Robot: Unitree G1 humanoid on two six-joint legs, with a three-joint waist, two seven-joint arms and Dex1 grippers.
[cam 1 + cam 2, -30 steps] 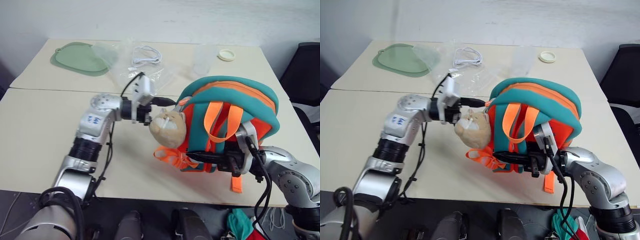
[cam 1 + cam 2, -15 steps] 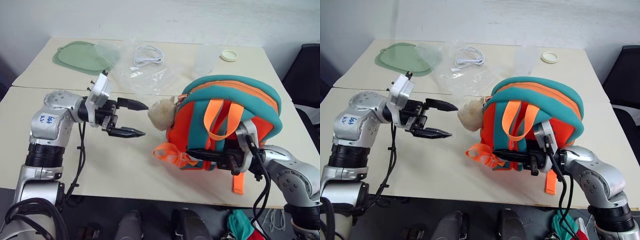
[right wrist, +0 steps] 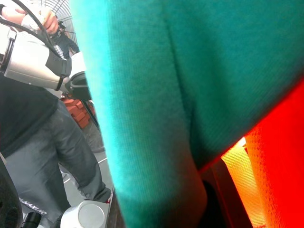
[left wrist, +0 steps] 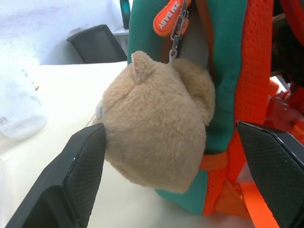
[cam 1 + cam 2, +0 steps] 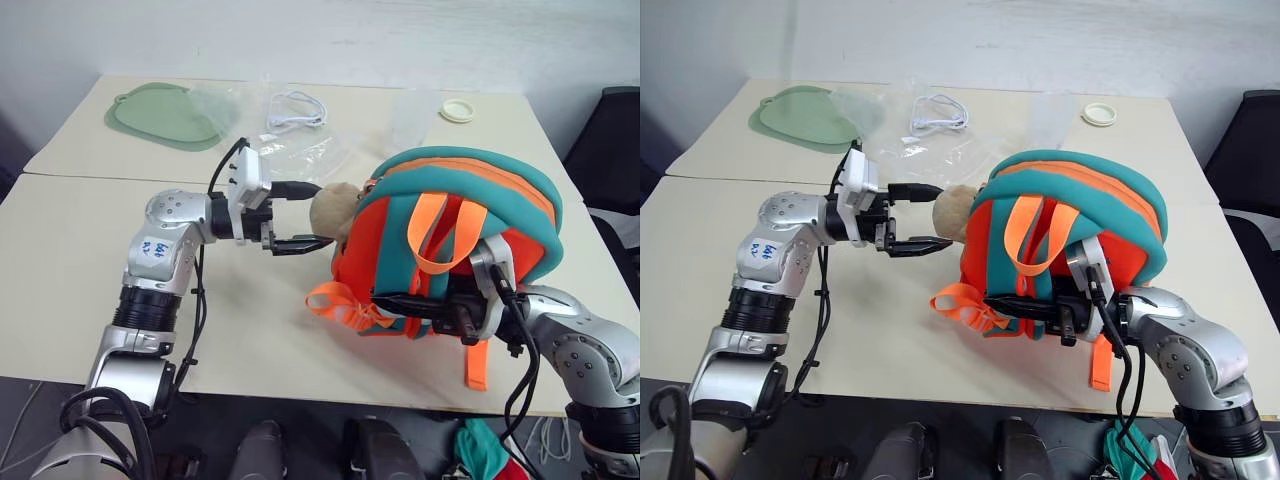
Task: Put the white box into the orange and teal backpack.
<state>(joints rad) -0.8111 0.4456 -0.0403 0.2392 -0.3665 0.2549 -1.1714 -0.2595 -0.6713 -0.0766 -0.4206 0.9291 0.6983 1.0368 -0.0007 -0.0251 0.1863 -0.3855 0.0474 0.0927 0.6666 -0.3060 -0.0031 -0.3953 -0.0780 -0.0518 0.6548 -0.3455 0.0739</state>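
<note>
The orange and teal backpack (image 5: 470, 215) stands upright on the right of the table, its tan plush charm (image 5: 335, 207) hanging off its left side. My left gripper (image 5: 320, 212) is open and points at the backpack, one finger on each side of the charm. In the left wrist view the fingers (image 4: 71, 180) flank the charm (image 4: 156, 137) below an orange zip pull (image 4: 170, 16). My right gripper (image 5: 395, 301) is shut on the backpack's lower front, among the orange straps (image 5: 345, 305). The white box is out of view.
At the back of the table lie a green mat (image 5: 160, 115), a clear plastic bag (image 5: 290, 155), a white cable (image 5: 290, 105), a clear cup (image 5: 405, 115) and a white ring (image 5: 457, 110). A black chair (image 5: 610, 140) stands at the right. A person (image 3: 38, 123) stands nearby.
My left gripper drew back to the left away from the charm, then came back right and now straddles it with open fingers. The right gripper and backpack barely moved.
</note>
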